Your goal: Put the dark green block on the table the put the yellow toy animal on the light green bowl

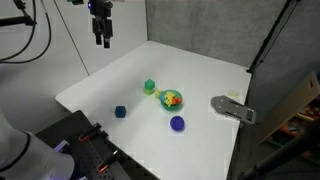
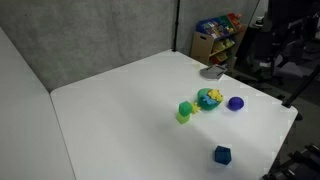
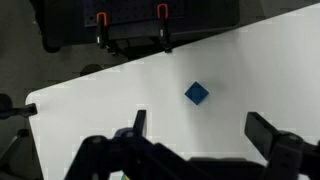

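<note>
Dark green block (image 1: pixel 150 85) sits on top of the light green block (image 2: pixel 181 118), around the middle of the white bench (image 1: pixel 200 65) and a little toward its right edge in an exterior view.

Left to right across that view, my gripper (image 1: pixel 103 43) hangs high above the far left edge, well apart from everything on the surface. In the wrist view my fingers (image 3: pixel 139 124) stand wide apart with nothing held between them. Nearer the left corner, the dark blue cube (image 1: pixel 120 112) stands alone. The wrist view shows it on the bench below the gap between my fingers, with two red clamps (image 3: pixel 101 20) at the bench edge beyond it.

Next comes the dark green block on the light green one, with the teal bowl (image 1: pixel 172 98) just beside it. I cannot tell whether the two touch. The yellow toy animal (image 1: pixel 169 96) lies inside the teal bowl, right against an orange-red toy (image 1: pixel 176 101) that shares it.

A purple ball (image 1: pixel 177 123) rests close to the teal bowl on the side toward the near edge. A flat grey tool (image 1: pixel 233 109) lies at the right edge. Past the far corner in an exterior view stands a shelf (image 2: pixel 220 35) of coloured packets.
</note>
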Motion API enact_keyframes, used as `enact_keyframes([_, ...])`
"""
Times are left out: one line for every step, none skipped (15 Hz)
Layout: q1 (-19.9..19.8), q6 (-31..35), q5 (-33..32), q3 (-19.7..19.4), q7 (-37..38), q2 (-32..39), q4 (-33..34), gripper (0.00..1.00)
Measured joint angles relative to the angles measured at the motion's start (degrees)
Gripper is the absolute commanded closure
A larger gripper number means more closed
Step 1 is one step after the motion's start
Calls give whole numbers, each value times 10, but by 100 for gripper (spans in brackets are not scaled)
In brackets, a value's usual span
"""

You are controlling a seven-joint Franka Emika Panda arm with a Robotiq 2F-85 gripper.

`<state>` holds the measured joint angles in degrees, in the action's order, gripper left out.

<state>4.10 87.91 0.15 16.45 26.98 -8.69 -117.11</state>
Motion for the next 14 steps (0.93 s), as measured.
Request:
enact_keyframes([0, 0, 0, 0, 0, 0, 0, 0])
enact_keyframes([0, 0, 0, 0, 0, 0, 0, 0])
enact_keyframes([0, 0, 0, 0, 0, 0, 0, 0])
enact_keyframes([0, 0, 0, 0, 0, 0, 0, 0])
enact_keyframes([0, 0, 0, 0, 0, 0, 0, 0])
enact_keyframes([2, 0, 0, -2, 0, 0, 0, 0])
enact_keyframes([6, 0, 0, -5, 0, 1, 0, 0])
enact_keyframes([8, 1, -1, -9, 0, 1, 0, 0])
enact_keyframes([10, 4, -2, -12, 0, 3, 1, 0])
enact_keyframes([10, 8, -4, -14, 0, 6, 2, 0])
enact_keyframes([10, 14, -6, -18, 0, 9, 3, 0])
enact_keyframes([10, 23, -10, -21, 0, 14, 5, 0])
enact_keyframes([10, 33, -15, -24, 0, 20, 8, 0])
enact_keyframes([10, 44, -20, -27, 0, 26, 11, 0])
